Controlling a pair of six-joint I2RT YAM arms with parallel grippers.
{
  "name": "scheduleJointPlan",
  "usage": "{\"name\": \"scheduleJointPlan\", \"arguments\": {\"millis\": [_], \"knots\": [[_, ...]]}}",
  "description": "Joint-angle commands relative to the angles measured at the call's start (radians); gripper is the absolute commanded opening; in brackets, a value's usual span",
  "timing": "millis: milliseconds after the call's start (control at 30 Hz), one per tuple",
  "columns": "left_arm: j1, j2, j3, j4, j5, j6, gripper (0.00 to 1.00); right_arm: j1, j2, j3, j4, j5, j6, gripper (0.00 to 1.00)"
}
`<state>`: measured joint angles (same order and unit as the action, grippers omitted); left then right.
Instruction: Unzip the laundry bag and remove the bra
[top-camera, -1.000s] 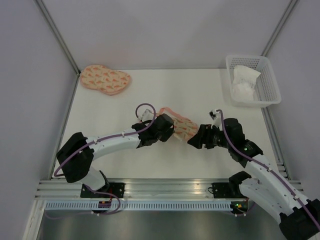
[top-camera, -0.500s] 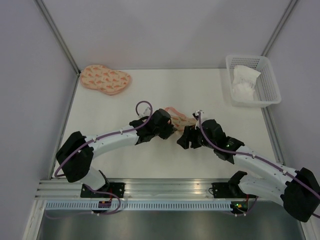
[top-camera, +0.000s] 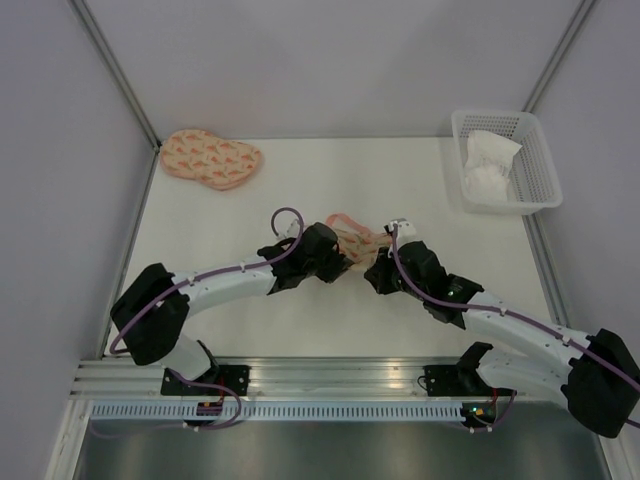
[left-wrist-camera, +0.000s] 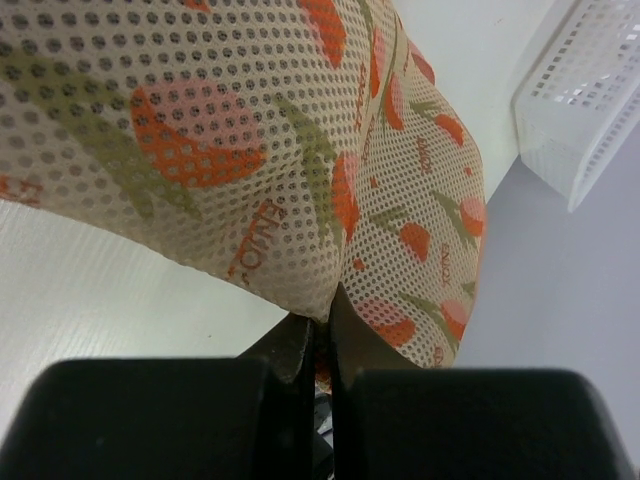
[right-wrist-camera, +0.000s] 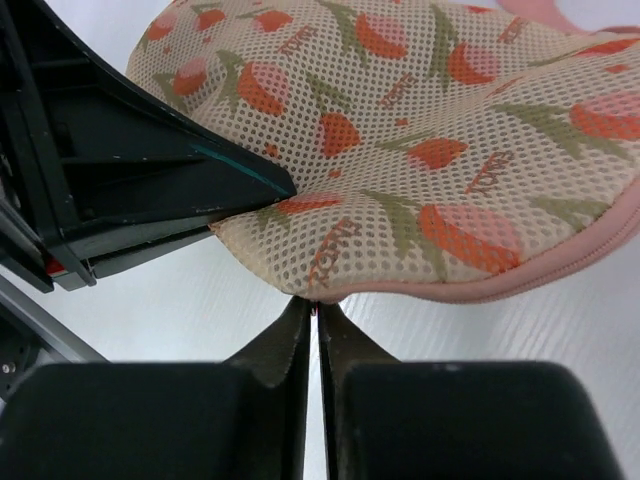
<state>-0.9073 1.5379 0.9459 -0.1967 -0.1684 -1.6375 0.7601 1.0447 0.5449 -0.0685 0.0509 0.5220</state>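
**A:** Where is the laundry bag (top-camera: 357, 243) just now?

**B:** Between the two sets of jaws, with its near edge raised off the bench (top-camera: 200, 225). The left jaws are pressed together on a fold of the printed mesh (left-wrist-camera: 300, 150). The right jaws are also pressed together, with the pink zipper rim (right-wrist-camera: 480, 292) directly ahead of their tips.

**A:** Do the right jaws have the zipper pull?

**B:** It's too small to tell. Something thin sits between the tips, but I can't say more than that. The bra shows in no view, so I judge it is inside the bag and the zip has not been run.

**A:** So how should the unzipping be done well?

**B:** One side should anchor while the other travels. The left jaws should hold the fabric taut. The right jaws should follow the curve of the rim rather than pull straight back, or the whole bag will just swing along with them.

**A:** Is there any risk?

**B:** The two grips are very close together. From the right wrist, a left finger (right-wrist-camera: 150, 170) sits just beside the right jaws. That leaves a short span, so I'd separate them slowly and watch for the mesh slipping out.

**A:** What about the other things on the bench?

**B:** A second printed pouch (top-camera: 210, 158) lies well beyond the left jaws, and a white basket (top-camera: 541, 170) stands well beyond the right. Neither is in the way.
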Motion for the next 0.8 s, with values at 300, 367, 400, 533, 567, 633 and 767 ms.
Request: {"name": "scheduleJointPlan", "arguments": {"millis": [300, 367, 400, 533, 567, 633, 767], "knots": [[0.060, -0.139, -0.166, 0.094, 0.046, 0.134, 0.02, 0.002, -0.095, 0.072, -0.214, 0.159, -0.008, 0.00], [0.090, -0.156, -0.206, 0.098, 0.069, 0.159, 0.02, 0.002, -0.101, 0.085, -0.275, 0.182, -0.008, 0.00], [0.100, -0.166, -0.222, 0.103, 0.078, 0.183, 0.02, 0.002, -0.109, 0.089, -0.295, 0.193, -0.008, 0.01], [0.146, -0.197, -0.295, 0.282, 0.191, 0.327, 0.02, 0.001, -0.121, 0.102, -0.365, 0.236, -0.008, 0.00], [0.150, -0.197, -0.300, 0.324, 0.220, 0.372, 0.02, 0.004, -0.123, 0.102, -0.369, 0.234, -0.010, 0.00], [0.153, -0.179, -0.283, 0.362, 0.307, 0.505, 0.02, 0.002, -0.118, 0.101, -0.369, 0.230, -0.011, 0.00], [0.180, -0.136, -0.225, 0.415, 0.476, 0.743, 0.02, 0.002, -0.098, 0.104, -0.384, 0.228, -0.010, 0.00]]}}
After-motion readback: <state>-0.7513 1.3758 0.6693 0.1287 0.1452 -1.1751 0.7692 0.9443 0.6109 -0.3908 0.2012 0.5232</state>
